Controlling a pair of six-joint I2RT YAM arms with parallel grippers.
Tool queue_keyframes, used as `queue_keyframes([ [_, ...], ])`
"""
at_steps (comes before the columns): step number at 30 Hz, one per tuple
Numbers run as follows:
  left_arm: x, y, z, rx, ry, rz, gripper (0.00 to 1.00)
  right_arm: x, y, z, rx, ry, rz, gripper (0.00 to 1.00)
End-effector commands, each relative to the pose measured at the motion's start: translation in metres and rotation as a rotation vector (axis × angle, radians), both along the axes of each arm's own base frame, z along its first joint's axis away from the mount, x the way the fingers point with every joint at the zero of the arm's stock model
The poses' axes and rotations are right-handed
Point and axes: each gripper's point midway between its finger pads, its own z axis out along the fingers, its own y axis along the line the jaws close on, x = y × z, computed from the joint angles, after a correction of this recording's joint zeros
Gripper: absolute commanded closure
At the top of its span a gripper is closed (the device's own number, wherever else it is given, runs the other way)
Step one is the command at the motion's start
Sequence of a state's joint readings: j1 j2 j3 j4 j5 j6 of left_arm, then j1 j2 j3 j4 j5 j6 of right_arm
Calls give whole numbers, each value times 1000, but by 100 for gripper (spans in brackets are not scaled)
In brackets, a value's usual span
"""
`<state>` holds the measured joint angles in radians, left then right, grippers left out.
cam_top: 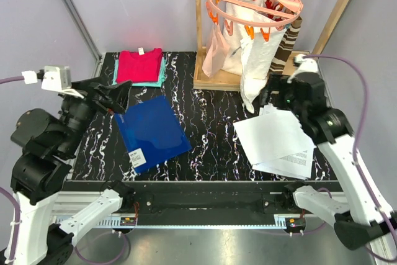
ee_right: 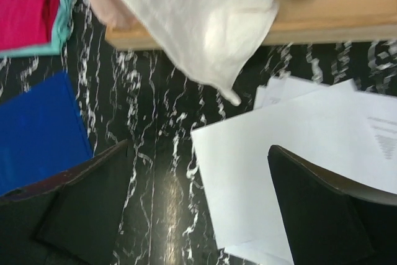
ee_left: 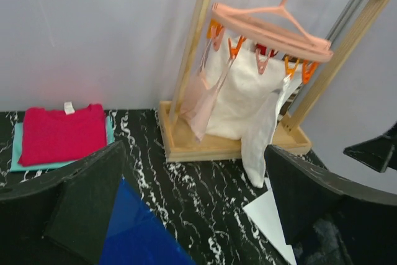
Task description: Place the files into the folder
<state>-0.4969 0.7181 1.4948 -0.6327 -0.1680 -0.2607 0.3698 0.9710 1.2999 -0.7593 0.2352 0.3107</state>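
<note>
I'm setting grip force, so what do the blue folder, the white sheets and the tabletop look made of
Folder: probably plastic, smooth and evenly royal blue with a slight sheen. Files: thin matte white paper, with printed text and fanned edges. Table: black with white veining, marble-look; real stone or laminate cannot be told.

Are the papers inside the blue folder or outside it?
Outside. The papers lie loose on the table at the right, apart from the folder.
</note>
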Motion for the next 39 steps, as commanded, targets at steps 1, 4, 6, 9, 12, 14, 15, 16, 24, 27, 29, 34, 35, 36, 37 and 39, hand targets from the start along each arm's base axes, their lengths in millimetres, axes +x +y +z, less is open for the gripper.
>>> queue_keyframes([
  [1, 23, -5, -36, 103, 119, 34, 1, 11, 54, -47, 104, 145, 195, 0],
  [4, 38, -2, -77, 126, 250, 99, 1, 4, 112, -82, 198, 235, 353, 0],
  [6, 45, 1, -114, 156, 348, 146, 1, -8, 154, -106, 222, 284, 446, 0],
  [9, 51, 9, -171, 137, 489, 239, 1, -22, 205, -138, 326, 333, 525, 0],
  [12, 52, 18, -221, 113, 598, 339, 1, -45, 255, -163, 409, 366, 599, 0],
  [14, 53, 24, -252, 83, 666, 410, 1, -60, 286, -174, 408, 369, 634, 0],
  [15, 55, 27, -264, 80, 698, 446, 1, -63, 293, -179, 410, 377, 644, 0],
  [16, 56, 28, -276, 38, 731, 485, 1, -66, 308, -174, 464, 360, 667, 0],
  [24, 55, 87, -351, -188, 947, 735, 1, -76, 333, -240, 488, 487, 685, 6],
  [27, 48, 101, -365, -258, 974, 812, 1, -75, 342, -260, 425, 528, 725, 14],
  [29, 44, 107, -378, -278, 994, 856, 1, -70, 341, -270, 407, 537, 706, 14],
  [34, 50, 112, -410, -309, 1086, 869, 1, -60, 334, -278, 374, 527, 689, 18],
  [35, 47, 110, -421, -322, 1117, 859, 1, -59, 334, -278, 369, 528, 691, 21],
  [36, 52, 109, -426, -336, 1113, 849, 1, -59, 333, -280, 360, 528, 691, 23],
  [37, 52, 108, -430, -346, 1119, 843, 1, -61, 331, -282, 347, 544, 689, 25],
  [39, 54, 104, -438, -359, 1120, 821, 1, -59, 327, -278, 318, 535, 682, 31],
])
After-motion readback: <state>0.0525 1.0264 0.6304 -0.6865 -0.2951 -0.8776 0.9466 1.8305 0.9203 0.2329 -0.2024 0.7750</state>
